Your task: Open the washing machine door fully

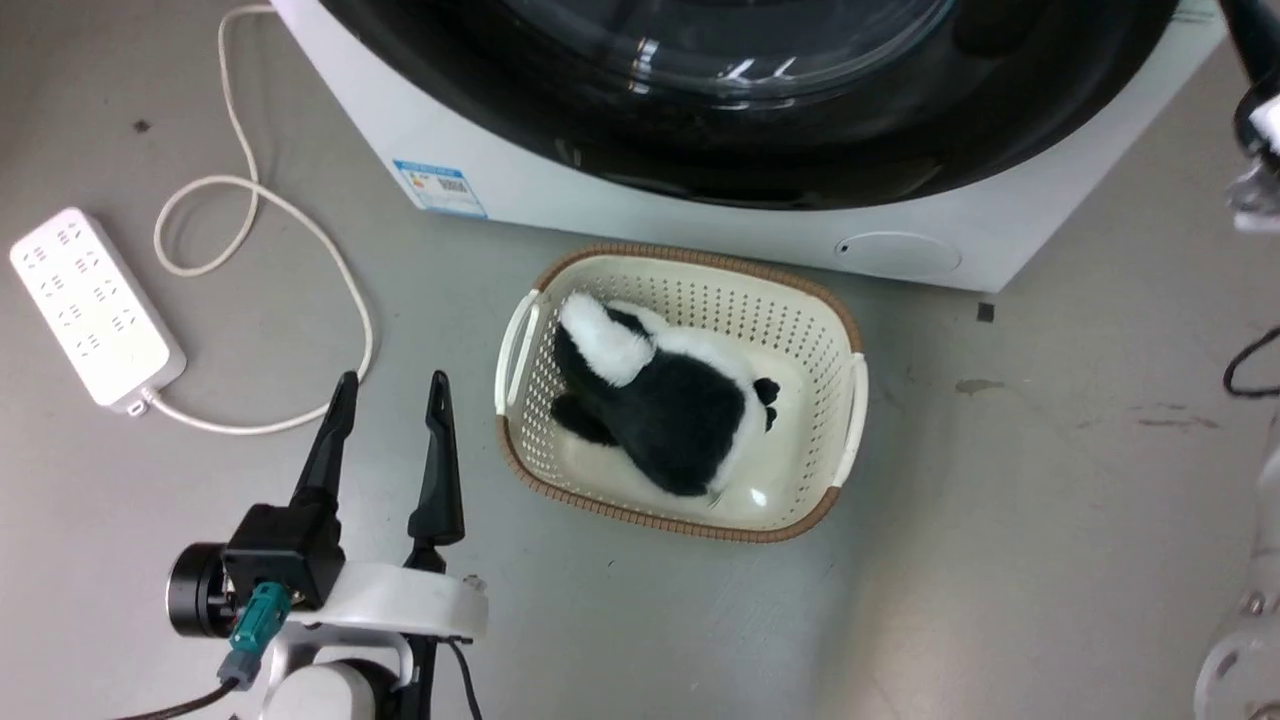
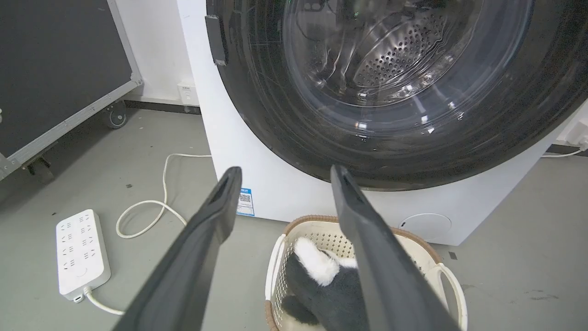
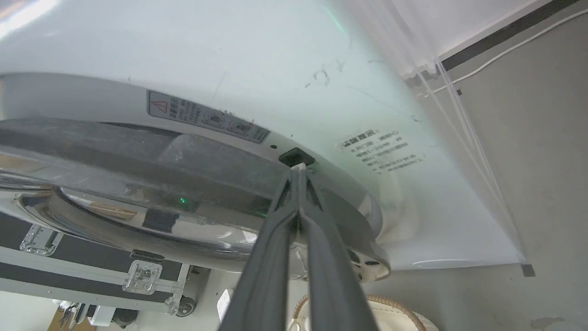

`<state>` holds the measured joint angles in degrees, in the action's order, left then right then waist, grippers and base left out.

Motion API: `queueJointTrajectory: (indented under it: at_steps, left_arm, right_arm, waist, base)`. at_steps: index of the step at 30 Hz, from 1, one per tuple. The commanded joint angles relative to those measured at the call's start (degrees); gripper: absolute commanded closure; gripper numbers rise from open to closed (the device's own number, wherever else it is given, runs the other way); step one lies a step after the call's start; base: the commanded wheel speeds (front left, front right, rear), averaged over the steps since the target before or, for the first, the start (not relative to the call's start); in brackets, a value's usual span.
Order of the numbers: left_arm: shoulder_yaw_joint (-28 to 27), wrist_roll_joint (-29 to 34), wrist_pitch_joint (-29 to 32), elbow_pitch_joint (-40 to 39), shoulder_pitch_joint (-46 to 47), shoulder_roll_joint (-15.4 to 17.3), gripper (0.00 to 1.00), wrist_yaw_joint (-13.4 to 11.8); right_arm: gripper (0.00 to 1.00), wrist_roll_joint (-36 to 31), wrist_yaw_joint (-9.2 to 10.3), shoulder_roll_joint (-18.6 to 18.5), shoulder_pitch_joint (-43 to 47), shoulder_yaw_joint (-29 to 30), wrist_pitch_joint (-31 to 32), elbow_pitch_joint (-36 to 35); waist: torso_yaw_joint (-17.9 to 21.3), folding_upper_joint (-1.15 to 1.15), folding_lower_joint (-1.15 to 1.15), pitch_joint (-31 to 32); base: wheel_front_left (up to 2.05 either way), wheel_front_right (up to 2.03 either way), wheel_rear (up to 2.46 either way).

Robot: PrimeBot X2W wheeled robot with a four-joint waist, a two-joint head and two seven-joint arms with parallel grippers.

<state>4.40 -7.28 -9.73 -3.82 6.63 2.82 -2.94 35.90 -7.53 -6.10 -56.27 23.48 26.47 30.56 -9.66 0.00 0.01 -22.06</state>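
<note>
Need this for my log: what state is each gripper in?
Left gripper: jaws open, empty.
Right gripper: jaws shut, tips at the edge of the washing machine door.

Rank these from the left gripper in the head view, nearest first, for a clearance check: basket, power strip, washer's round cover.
1. basket, just right of the left gripper.
2. power strip, farther left.
3. round cover, far right on the washing machine.

Left gripper (image 1: 392, 380): two long tapered matte-black fingers (image 1: 325, 445) on a black block, glossy white wrist shell (image 1: 400, 600), black round camera barrel (image 1: 190, 603), teal plug (image 1: 258, 610) with dark cable (image 1: 180, 701). Right gripper (image 3: 298, 169): dark grey fingers (image 3: 271, 257), slotted near the tips. Right forearm (image 1: 1235, 670) pale white.
</note>
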Motion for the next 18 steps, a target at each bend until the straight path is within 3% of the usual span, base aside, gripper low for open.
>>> queueJointTrajectory:
  at_steps: [1, 10, 18]
  left_arm:
    - [0.1, -0.5, -0.7, -0.4, 1.4, 0.0, 0.00, -0.3]
    - [1.0, -1.6, -1.8, -0.5, 2.7, 0.0, 0.00, -0.9]
    - [1.7, -2.3, -2.7, -0.2, 3.2, 0.1, 0.00, -1.5]
  right_arm:
    - [1.00, 1.1, 0.02, -0.6, -3.0, 1.1, 1.1, 1.5]
    - [1.00, 2.7, 0.02, -1.6, -11.0, 5.7, 8.6, 8.1]
    - [1.00, 4.0, 0.03, -1.2, -12.1, 9.1, 15.6, 9.8]
  waist:
    - [-0.6, 0.00, -0.01, -0.8]
    - [-2.3, 0.00, -0.01, -3.1]
    - [-3.1, 0.00, -0.01, -3.0]
  base:
    - [0.00, 0.00, 0.00]
    - [0.00, 0.00, 0.00]
    - [0.00, 0.00, 0.00]
